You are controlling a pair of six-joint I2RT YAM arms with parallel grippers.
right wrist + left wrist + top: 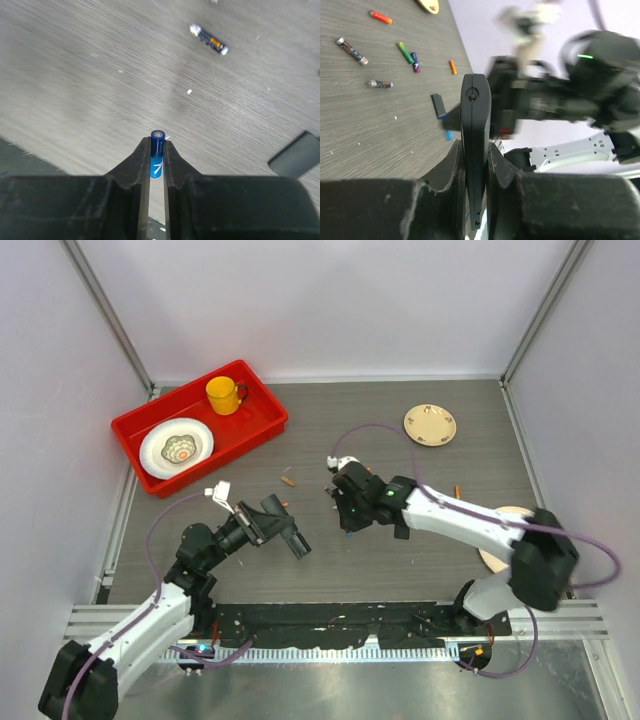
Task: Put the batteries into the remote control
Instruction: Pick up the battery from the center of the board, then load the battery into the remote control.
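In right pincer (157, 146): slim blue battery (157, 162), round end facing out.

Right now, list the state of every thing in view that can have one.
Remote control, clamped edge-on in left gripper.
Blue battery, pinched in right gripper, not yet loaded.
Green battery, lying loose on the table.
Orange-red battery, lying loose on the table.
Yellow mug, upright in the red tray.

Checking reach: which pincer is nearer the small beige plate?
Right. The right pincer, shut on a blue battery, is near-left of the beige plate; the left pincer, holding the remote control, is farther left.
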